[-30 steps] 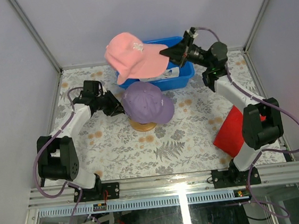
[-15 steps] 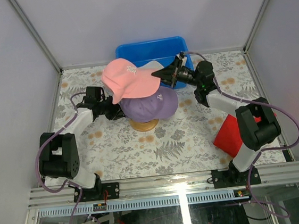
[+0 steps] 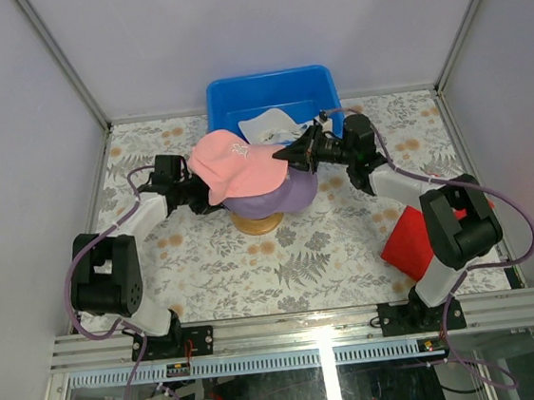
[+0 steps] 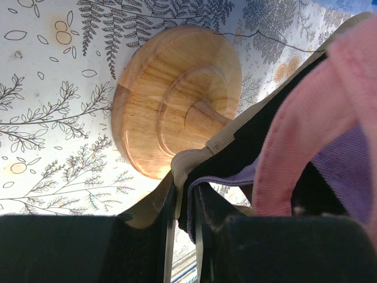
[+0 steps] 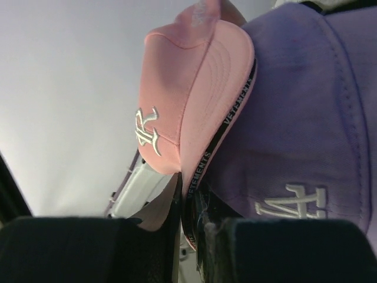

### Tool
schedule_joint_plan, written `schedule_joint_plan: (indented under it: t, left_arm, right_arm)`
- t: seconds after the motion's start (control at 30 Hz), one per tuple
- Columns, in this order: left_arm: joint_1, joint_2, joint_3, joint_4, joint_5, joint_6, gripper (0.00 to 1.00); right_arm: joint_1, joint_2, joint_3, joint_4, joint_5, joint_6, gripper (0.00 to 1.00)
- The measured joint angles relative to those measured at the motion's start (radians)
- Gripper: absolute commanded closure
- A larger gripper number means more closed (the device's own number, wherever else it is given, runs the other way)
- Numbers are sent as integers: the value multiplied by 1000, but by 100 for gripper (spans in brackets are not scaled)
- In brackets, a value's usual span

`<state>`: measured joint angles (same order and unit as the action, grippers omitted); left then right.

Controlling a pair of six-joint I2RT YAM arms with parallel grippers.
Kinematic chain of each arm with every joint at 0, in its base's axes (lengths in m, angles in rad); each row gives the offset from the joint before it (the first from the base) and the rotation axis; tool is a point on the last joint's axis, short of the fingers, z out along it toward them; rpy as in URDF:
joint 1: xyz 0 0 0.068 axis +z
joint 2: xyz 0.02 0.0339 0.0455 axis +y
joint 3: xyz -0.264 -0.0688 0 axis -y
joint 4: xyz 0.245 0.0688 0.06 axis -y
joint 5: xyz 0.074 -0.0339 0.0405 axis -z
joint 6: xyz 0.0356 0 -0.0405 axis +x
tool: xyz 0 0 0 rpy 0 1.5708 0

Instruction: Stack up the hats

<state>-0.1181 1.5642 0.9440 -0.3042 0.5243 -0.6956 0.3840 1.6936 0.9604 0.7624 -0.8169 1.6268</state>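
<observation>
Fern-printed cloth covers the table (image 3: 302, 263), and a red cloth (image 3: 407, 238) lies at its lower right edge, beside the right arm. Farther in, at the centre, a wooden stand (image 3: 256, 224) carries the lavender cap (image 3: 290, 193), with the pink cap (image 3: 234, 160) lying over its top and left side. The left gripper (image 3: 204, 195) reaches in from the left. Its jaws are narrow and pinch the lower rim of the lavender cap, where a tan band runs just beside the fingers (image 4: 171, 206). The right gripper (image 3: 291, 153) comes from the right, its jaws closed thin on the pink cap's edge. At the far edge, a blue bin (image 3: 268, 77) holds a white cap (image 3: 269, 123).
</observation>
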Motion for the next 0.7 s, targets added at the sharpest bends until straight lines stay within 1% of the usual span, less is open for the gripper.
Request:
schedule_joint_plan:
  t: [0.17,0.3,0.4,0.47,0.6,0.7]
  left_arm:
    - [0,2,-3,6,4,0,89]
    - [0,4,-5,14,7,0,90]
    - [0,6,-6,20,11,0,91]
    - [0,7,-6,22,11,-1,91]
    - [0,7,-11,31,14,-3,92]
    - [0,7,-19,41,19,-5,92]
  right_arm:
    - [-3,-43,153,-364,-7,-273,100]
    - [-12,-77,202,-543,-3,-429,100]
    - [-24,-100,201,-612,-4,-496,100]
    - [-30,-117,188,-627,-3,-518,100]
    - [-58,-191,74,-586,3,-516,100]
    - [-89,-216,16,-563,-5,-504,100]
